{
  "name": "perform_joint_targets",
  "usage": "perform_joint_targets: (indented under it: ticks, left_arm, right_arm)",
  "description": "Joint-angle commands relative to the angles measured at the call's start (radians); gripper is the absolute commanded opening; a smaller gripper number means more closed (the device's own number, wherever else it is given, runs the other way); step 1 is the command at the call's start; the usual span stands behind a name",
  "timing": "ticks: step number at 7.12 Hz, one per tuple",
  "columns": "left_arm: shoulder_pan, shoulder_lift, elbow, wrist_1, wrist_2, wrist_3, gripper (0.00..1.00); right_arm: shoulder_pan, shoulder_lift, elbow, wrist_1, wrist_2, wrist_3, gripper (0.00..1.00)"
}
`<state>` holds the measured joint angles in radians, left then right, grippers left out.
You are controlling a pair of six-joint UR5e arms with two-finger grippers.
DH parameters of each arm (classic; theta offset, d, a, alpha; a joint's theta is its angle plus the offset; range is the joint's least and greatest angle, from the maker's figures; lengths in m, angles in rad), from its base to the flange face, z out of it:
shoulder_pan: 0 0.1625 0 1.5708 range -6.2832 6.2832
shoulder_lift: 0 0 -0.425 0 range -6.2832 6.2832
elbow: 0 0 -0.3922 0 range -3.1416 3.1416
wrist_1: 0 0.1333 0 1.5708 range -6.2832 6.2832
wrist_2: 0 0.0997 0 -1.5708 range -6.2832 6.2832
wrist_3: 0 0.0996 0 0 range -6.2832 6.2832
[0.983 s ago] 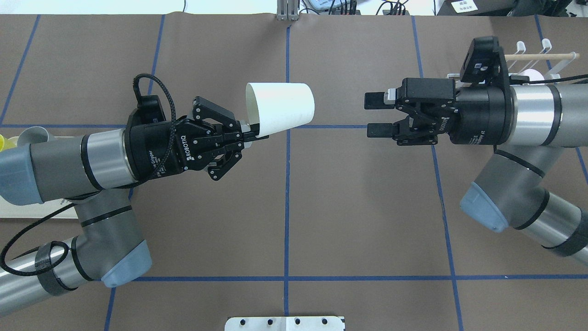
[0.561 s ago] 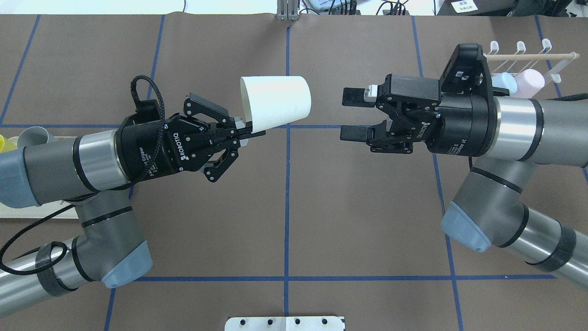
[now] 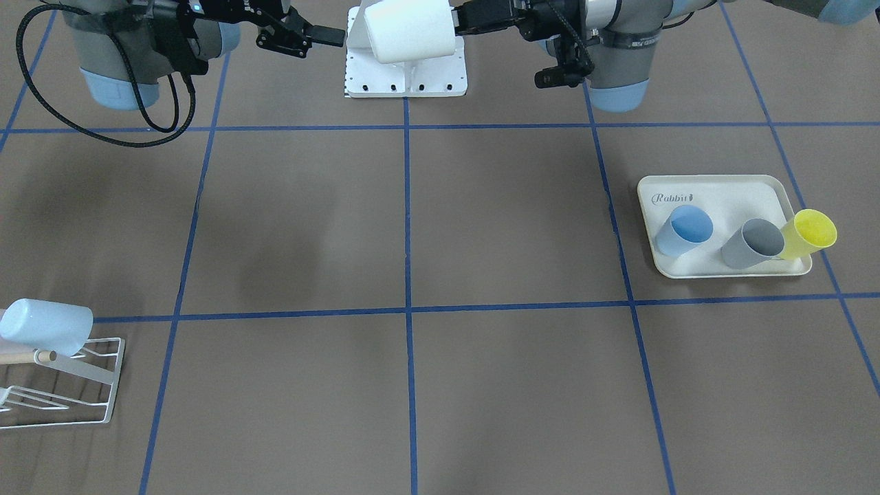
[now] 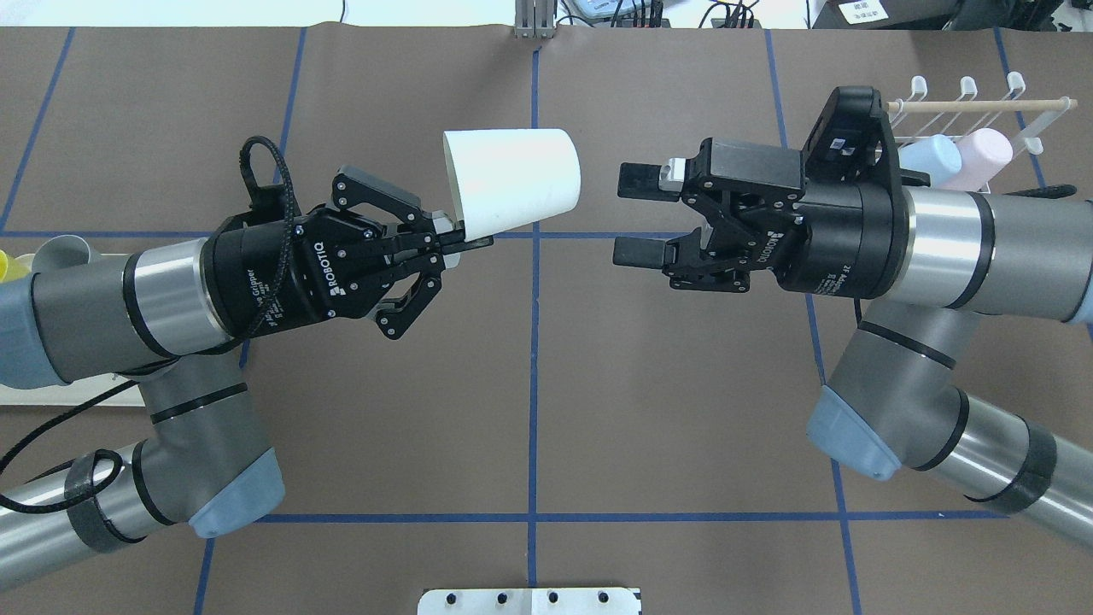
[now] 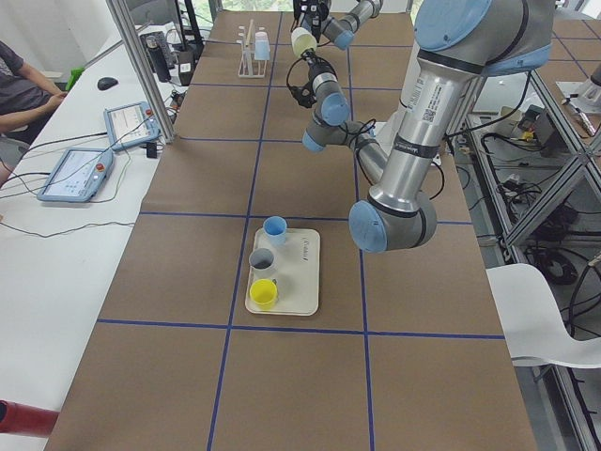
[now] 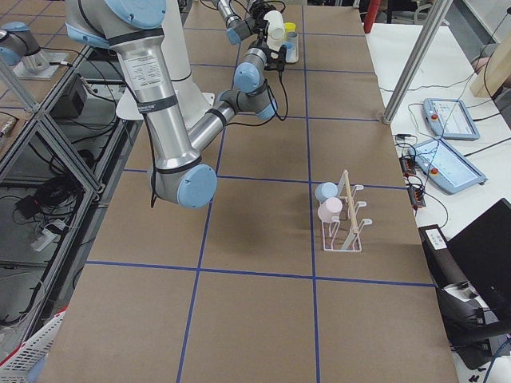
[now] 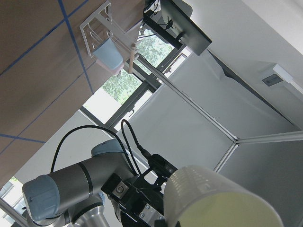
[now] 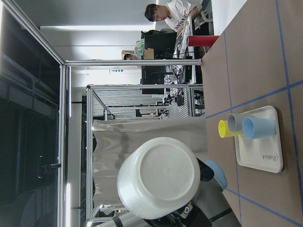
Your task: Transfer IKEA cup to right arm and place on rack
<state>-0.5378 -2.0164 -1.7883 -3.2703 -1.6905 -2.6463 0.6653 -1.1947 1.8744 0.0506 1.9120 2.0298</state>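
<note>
A white IKEA cup [image 4: 512, 181] lies sideways in mid-air over the table's centre line, its base toward the right arm. My left gripper [image 4: 465, 242] is shut on its rim. My right gripper [image 4: 634, 216] is open, its fingertips a short gap from the cup's base and not touching it. In the front-facing view the cup [image 3: 410, 31] hangs between both grippers. The right wrist view shows the cup's base [image 8: 158, 177] straight ahead. The white wire rack [image 4: 973, 107] with a wooden dowel stands at the back right behind the right arm.
The rack holds a light blue cup [image 4: 931, 158] and a pink cup [image 4: 982, 154]. A cream rabbit tray [image 3: 715, 180] on the left arm's side carries blue, grey and yellow cups. A white mounting plate [image 4: 529, 600] sits at the near table edge.
My right gripper has moved away from the rack toward the cup, staying open. My left gripper has lifted the cup slightly, still gripping its rim.
</note>
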Motion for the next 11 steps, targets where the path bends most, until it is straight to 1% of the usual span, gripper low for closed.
perform_joint_targets:
  ticks: [1,3,8,10,11]
  left_arm:
    - [0.015,-0.015,-0.002,0.0,0.0,-0.003,0.0]
    - [0.061,-0.036,0.0,0.0,0.0,-0.001,0.0]
    - [0.093,-0.05,0.001,-0.022,0.006,-0.001,0.0]
    - [0.094,-0.056,0.001,-0.022,0.006,-0.001,0.0]
    - [0.095,-0.058,0.003,-0.022,0.006,-0.001,0.0]
  right_arm:
    - [-0.004,0.001,0.0,-0.002,-0.004,0.001,0.98]
    - [-0.007,0.007,-0.001,0.0,-0.016,0.001,0.98]
    - [-0.013,0.02,-0.004,0.0,-0.018,0.001,0.97]
    - [-0.015,0.023,-0.003,0.0,-0.018,0.001,0.93]
    - [-0.016,0.023,-0.001,0.0,-0.018,0.001,0.84]
